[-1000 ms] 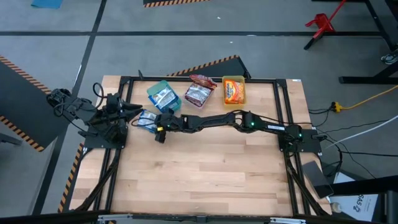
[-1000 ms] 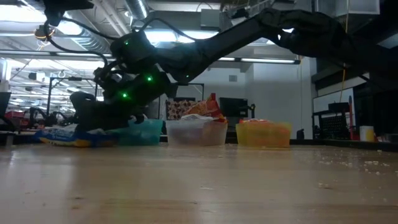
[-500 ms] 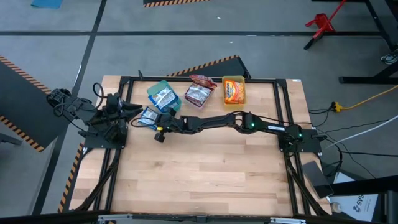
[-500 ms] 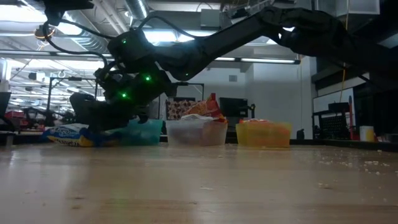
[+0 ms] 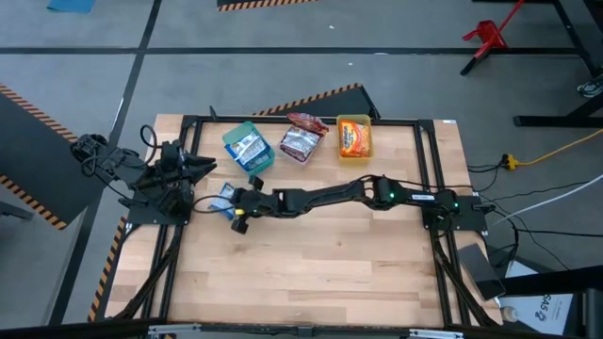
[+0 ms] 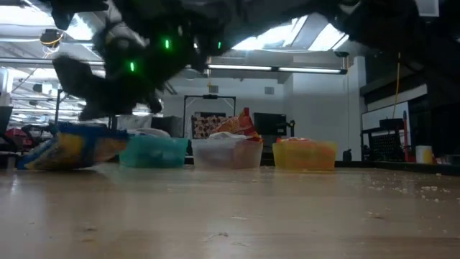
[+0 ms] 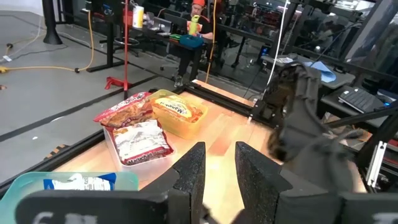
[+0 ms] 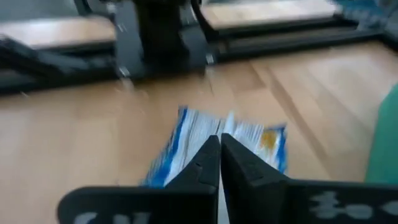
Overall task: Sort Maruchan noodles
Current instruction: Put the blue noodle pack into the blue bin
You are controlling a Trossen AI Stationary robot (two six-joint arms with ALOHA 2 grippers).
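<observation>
While reaching left across table [image 5: 311, 264], right gripper [image 5: 234, 201] pinches blue noodle packet [image 5: 225, 195], jaws clamped on it, just in front of green bin [image 5: 247, 146]; left gripper [image 5: 203, 166] nearby, jaws apart, empty.

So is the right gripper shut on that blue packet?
Shut: right gripper fingers meet on the blue packet, right wrist view.
</observation>
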